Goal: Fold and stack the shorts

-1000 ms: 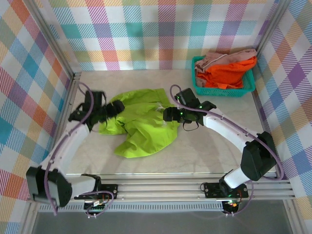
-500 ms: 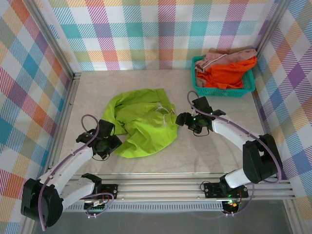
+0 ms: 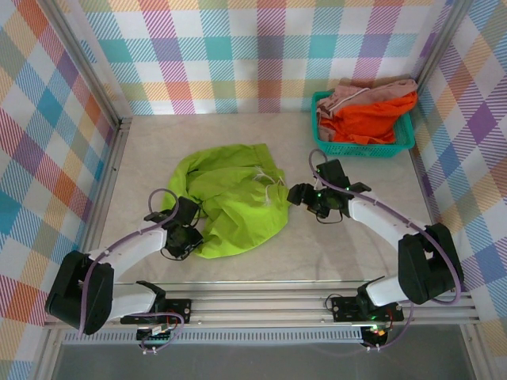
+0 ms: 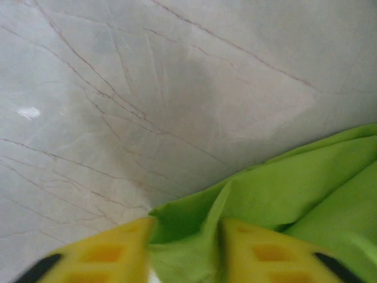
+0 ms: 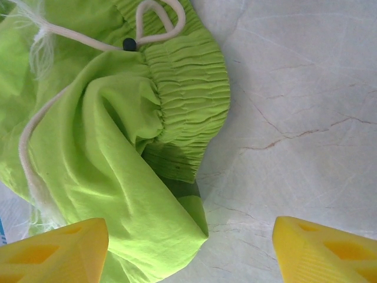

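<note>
The lime green shorts (image 3: 234, 202) lie crumpled in the middle of the table. My left gripper (image 3: 192, 229) is at their near left edge. In the left wrist view its yellow fingers (image 4: 106, 250) are closing on a fold of the green fabric (image 4: 294, 188), which fills the gap of the gripper (image 4: 185, 236). My right gripper (image 3: 295, 194) hovers open at the shorts' right edge. The right wrist view has the elastic waistband (image 5: 188, 82), white drawstring (image 5: 159, 23) and a fabric corner under the wide-open right gripper (image 5: 188, 233). The orange shorts (image 3: 372, 119) and pink shorts (image 3: 356, 95) are in the basket.
A teal mesh basket (image 3: 400, 146) stands at the back right corner. Plaid walls close off the left, back and right. A metal rail (image 3: 261, 305) runs along the near edge by the arm bases. Bare marble tabletop (image 3: 356, 253) surrounds the green shorts.
My left arm swung from the shorts' far left side down to their near left edge and is closing on the fabric. The right gripper drew back to the right edge.
</note>
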